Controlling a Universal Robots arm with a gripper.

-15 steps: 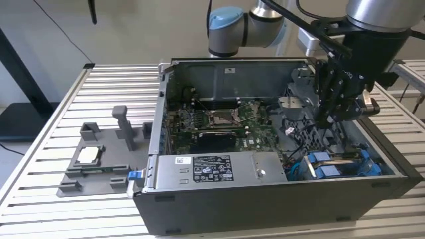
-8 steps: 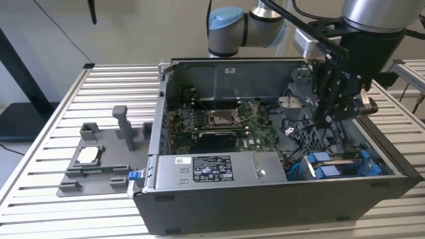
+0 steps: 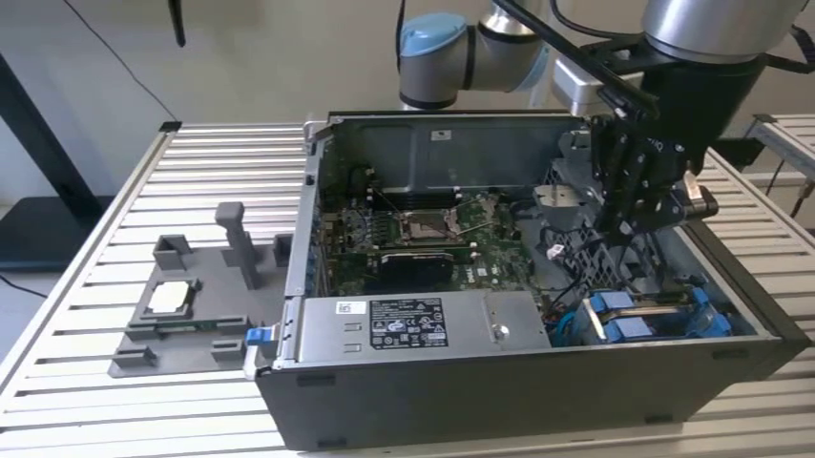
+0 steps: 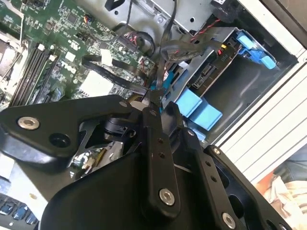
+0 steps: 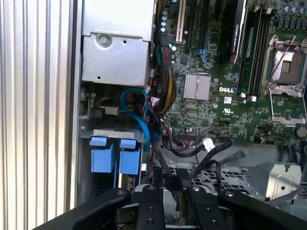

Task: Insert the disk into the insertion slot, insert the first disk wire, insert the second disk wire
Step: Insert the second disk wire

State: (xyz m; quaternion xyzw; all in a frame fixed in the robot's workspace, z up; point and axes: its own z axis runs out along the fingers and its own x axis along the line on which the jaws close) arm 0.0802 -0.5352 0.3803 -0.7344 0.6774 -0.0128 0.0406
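End effector (image 3: 633, 225), part open around a black wire (image 4: 158, 79), hangs inside the open case (image 3: 510, 401). The disk (image 3: 652, 313) sits in the insertion slot (image 3: 698, 298) at its 6 o'clock, with loose cables (image 5: 211, 148) crowding close.

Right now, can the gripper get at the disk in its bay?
Probably yes. The case lies open, and the gripper hangs just beside the disk; only loose dark cables lie between them.

gripper (image 4: 152, 104): black linkage in the foreground, tips part open around a black cable (image 4: 162, 62) | cable: runs away from the tips among other dark cables | disk (image 4: 211, 74): lies inside the grey insertion slot (image 4: 240, 84) | blue tabs (image 4: 199, 109): just beside the tips | green motherboard (image 4: 62, 28): on the gripper's other side
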